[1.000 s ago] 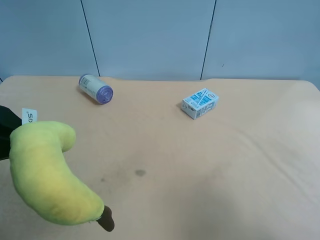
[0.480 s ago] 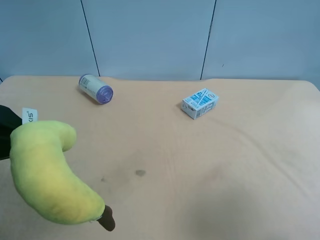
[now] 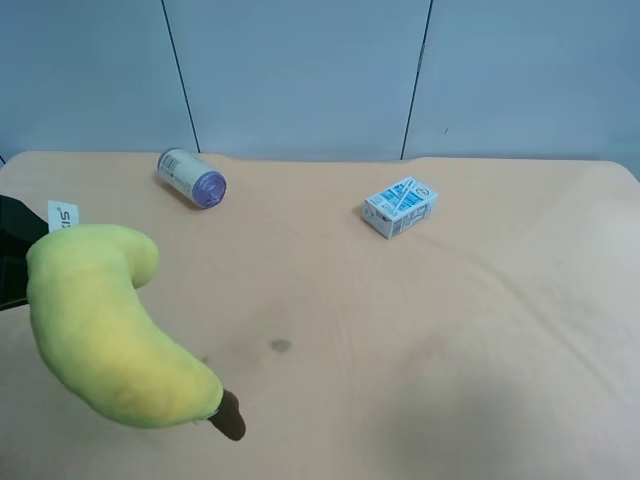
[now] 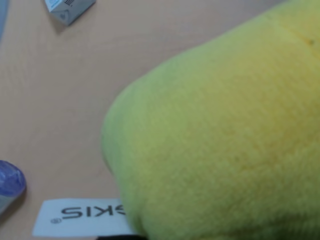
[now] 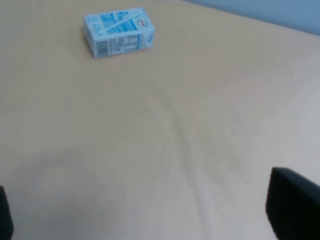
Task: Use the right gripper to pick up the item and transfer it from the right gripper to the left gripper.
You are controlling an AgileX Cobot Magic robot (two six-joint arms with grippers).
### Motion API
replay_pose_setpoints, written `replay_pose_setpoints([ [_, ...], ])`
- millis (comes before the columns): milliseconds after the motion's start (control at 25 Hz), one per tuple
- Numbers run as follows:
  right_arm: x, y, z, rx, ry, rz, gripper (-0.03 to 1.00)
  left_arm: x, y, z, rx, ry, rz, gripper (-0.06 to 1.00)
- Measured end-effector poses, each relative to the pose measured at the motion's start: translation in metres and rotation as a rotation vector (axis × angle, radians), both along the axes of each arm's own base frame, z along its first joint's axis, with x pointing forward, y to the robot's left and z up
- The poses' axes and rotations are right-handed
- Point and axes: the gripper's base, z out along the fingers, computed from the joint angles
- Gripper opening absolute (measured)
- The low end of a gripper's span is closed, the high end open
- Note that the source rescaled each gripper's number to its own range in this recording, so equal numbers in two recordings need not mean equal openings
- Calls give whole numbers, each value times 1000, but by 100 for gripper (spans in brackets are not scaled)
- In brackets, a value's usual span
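2 containers on tbl (image 3: 470, 340): carton (image 3: 400, 207), can (image 3: 191, 177) (lid on); banana (image 3: 105, 335) aloft.

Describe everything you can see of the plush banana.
The plush banana is curved, soft yellow-green fabric, with a dark brown stem tip and a white printed tag. It hangs above the table near the exterior view's left edge, stem end low, filling the left wrist view. Only the black left gripper behind it appears to hold it.
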Motion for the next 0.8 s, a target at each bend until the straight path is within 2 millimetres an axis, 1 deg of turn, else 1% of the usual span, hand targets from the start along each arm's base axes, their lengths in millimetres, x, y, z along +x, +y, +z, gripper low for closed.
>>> replay_pose_setpoints([
  [240, 0, 0, 0, 0, 0, -26, 100, 1, 0, 1, -95, 74, 113, 0],
  [400, 0, 0, 0, 0, 0, -26, 100, 9, -1, 3, -159, 102, 237, 0],
  [520, 0, 0, 0, 0, 0, -28, 100, 24, -7, 7, -160, 129, 338, 0],
  [640, 0, 0, 0, 0, 0, -30, 100, 44, -18, 8, -99, 147, 416, 0],
  [800, 0, 0, 0, 0, 0, -31, 100, 74, -40, -3, 23, 167, 464, 0],
])
